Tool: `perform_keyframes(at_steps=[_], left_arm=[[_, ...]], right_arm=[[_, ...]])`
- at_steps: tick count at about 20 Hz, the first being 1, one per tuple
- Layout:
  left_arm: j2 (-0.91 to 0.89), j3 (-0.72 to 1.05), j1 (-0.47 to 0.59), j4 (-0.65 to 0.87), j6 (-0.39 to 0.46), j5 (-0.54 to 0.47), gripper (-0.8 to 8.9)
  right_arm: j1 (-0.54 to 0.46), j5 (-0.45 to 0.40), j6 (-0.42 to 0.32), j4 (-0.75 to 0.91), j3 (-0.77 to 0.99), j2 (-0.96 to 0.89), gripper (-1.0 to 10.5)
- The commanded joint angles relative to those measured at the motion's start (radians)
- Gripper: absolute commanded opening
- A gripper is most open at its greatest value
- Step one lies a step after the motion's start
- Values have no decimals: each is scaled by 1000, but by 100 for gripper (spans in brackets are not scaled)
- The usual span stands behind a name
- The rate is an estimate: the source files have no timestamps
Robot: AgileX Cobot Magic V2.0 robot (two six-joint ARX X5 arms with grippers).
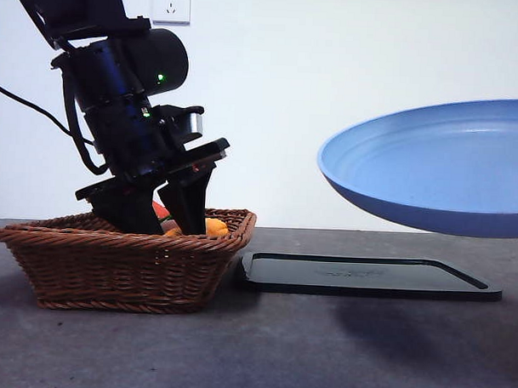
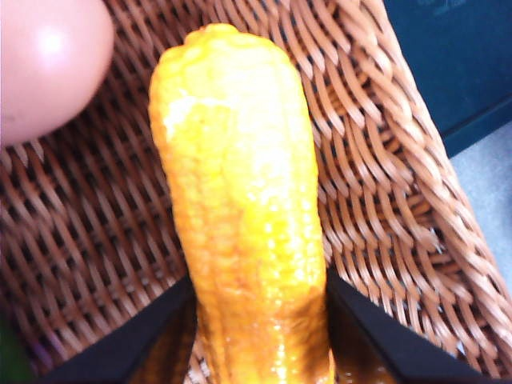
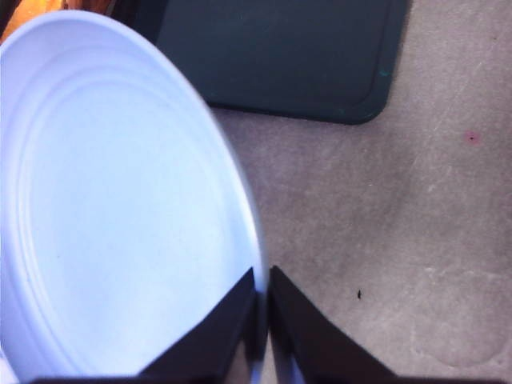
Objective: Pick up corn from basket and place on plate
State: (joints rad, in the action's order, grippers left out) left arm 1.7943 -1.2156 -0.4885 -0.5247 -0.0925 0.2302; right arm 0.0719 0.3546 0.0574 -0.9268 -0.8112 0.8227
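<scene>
Front view shows the left hand (image 1: 160, 216) reaching down from the upper left into the basket (image 1: 125, 262), its dark jaws dipping below the braided rim. A bit of orange-yellow corn (image 1: 213, 227) peeks over the rim just beside the jaws, and a sliver of a red piece (image 1: 160, 210) shows between them. The basket stands on the grey table (image 1: 262, 347), its right side close to a flat black tray (image 1: 371, 276) that lies on the table.

The left wrist view looks along the corn (image 2: 244, 208), which lies on the woven bottom of the basket (image 2: 384, 184). The two black jaws stand on either side of the cob's near end, pressed against its flanks, so the left hand (image 2: 260, 328) is clamped on the corn. A round pinkish piece (image 2: 44, 60) sits in the basket, apart from the cob's far tip.

The light-blue plate (image 1: 439, 166) hangs in the air above the tray, tilted, not touching the table. In the right wrist view the right hand (image 3: 262, 320) has its jaws drawn together on the plate's rim (image 3: 240, 208), pinching the thin edge between them. Beneath the plate (image 3: 120, 200) lie the dark tray (image 3: 296, 56) and the grey table (image 3: 400, 224).
</scene>
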Motion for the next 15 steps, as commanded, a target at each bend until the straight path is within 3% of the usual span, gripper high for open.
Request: perform_keyframes(at_steps=[1, 7, 11, 15], left_arm=[[-41, -22, -2, -3, -3, 4, 192], [-230, -23, -18, 1, -25, 130, 192], [-270, -23, -84, 42, -53, 261, 192], [-223, -23, -207, 113, -47, 262, 193]], right_arm=[[2, 4, 19, 17, -21, 16, 1], [3, 29, 48, 111, -21, 171, 1], [3, 138, 99, 212, -21, 316, 1], [5, 227, 133, 278, -21, 396, 1]])
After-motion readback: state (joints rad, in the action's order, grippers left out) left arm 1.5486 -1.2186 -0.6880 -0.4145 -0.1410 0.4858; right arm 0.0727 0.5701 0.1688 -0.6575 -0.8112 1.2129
